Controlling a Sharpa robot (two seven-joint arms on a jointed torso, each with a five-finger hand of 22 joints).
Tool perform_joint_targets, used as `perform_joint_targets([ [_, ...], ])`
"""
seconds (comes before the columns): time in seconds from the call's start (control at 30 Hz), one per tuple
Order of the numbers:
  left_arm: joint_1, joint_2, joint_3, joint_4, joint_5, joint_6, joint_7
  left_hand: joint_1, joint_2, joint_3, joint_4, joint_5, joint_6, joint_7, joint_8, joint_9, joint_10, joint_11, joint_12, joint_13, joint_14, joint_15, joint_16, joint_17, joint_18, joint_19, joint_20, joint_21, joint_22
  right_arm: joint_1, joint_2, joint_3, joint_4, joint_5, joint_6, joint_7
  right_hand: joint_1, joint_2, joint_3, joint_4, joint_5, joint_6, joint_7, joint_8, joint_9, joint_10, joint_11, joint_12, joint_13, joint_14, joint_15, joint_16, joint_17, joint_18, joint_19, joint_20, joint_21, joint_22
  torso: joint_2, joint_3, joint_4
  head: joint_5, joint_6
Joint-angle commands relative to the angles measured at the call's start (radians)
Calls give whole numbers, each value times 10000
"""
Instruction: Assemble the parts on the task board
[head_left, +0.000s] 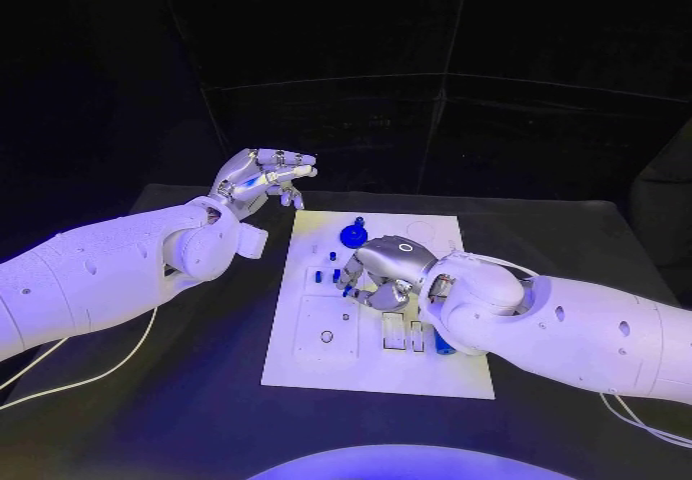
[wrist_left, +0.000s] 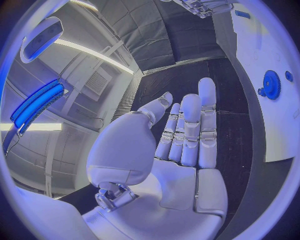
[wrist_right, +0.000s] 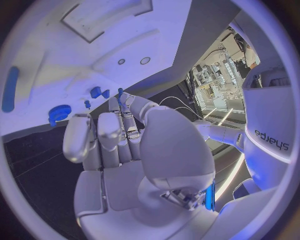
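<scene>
Lying flat in the middle of the black table (head_left: 202, 400) is the task board (head_left: 325, 350), a white plate with shallow cut-outs and small holes; every place below is given relative to it.

Blue gear (head_left: 355, 236): a round toothed part on the board's far end, beside the right hand. The left wrist view shows it too (wrist_left: 270, 84), with a small blue part (wrist_left: 289, 76) just beside it on the board (wrist_left: 262, 45).

Small blue parts (head_left: 326, 273): several short pieces near the board's middle, just on the left-arm side of the right hand. The right wrist view shows a gear (wrist_right: 59, 113), small blue pegs (wrist_right: 95, 92) and a long blue piece (wrist_right: 9, 90) on the board (wrist_right: 75, 65).

Right hand (head_left: 387, 268): over the board's middle, palm down, fingers curled toward the small parts; its fingertips (wrist_right: 120, 95) sit at a small blue piece. Whether it grips that piece cannot be told.

Left hand (head_left: 263, 176): off the board, raised beyond its far left corner, fingers apart and loosely bent, holding nothing; the left wrist view shows its fingers (wrist_left: 190, 125) extended side by side.
</scene>
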Motion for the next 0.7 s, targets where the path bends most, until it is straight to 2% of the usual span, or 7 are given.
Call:
perform_joint_targets([
  [0.03,16,18,7,-14,55,124,65,-79,-7,-57,-19,-28,-69,-11,41,-5,-54,18,61,-13,-73,-14,-40,-15,134,-58,31,-54,-9,-79,123,-30,-91,-76,628,104,-94,-5,24,16,15,5,32,-66,4,-32,68,-58,5,311,-26,43,4,-161,61,35,46,11,5,14,-10,54,-29],
  [0.13,16,31,7,-26,55,130,63,-81,-5,-66,-16,-28,-73,-10,43,-5,-59,19,66,-13,-74,-13,-40,-18,133,-57,32,-59,-13,-150,228,-54,-165,-195,763,78,-94,-5,24,16,15,5,32,-66,4,-32,68,-58,5,311,-26,43,4,-161,61,35,46,11,4,27,-13,101,-65],
  [0.23,16,49,6,-33,55,139,58,-81,-5,-66,-16,-28,-73,-10,43,-5,-59,19,66,-13,-74,-13,-40,-18,133,-57,32,-59,-13,-196,298,-67,-210,-263,891,57,-93,-2,26,14,17,5,32,-67,4,-32,68,-60,5,311,-25,48,7,-163,63,36,50,17,5,19,2,118,-85],
  [0.4,15,72,5,-50,55,153,55,-81,-5,-66,-16,-28,-73,-10,43,-5,-59,19,66,-13,-74,-13,-40,-18,133,-57,32,-59,-13,-230,347,-75,-245,-389,1003,17,-93,-2,26,14,17,5,32,-67,4,-32,68,-60,5,311,-25,48,7,-163,63,36,50,17,0,23,-14,196,-132],
  [0.7,9,88,2,-81,55,172,45,-80,0,-77,-15,-27,-79,-10,45,-4,-66,20,72,-12,-76,-11,-40,-21,134,-57,34,-66,-19,-247,308,-79,-241,-662,988,-98,-94,7,28,11,25,3,32,-69,3,-30,68,-62,7,308,-24,51,-1,-163,61,38,55,22,-2,26,-23,222,-184],
])
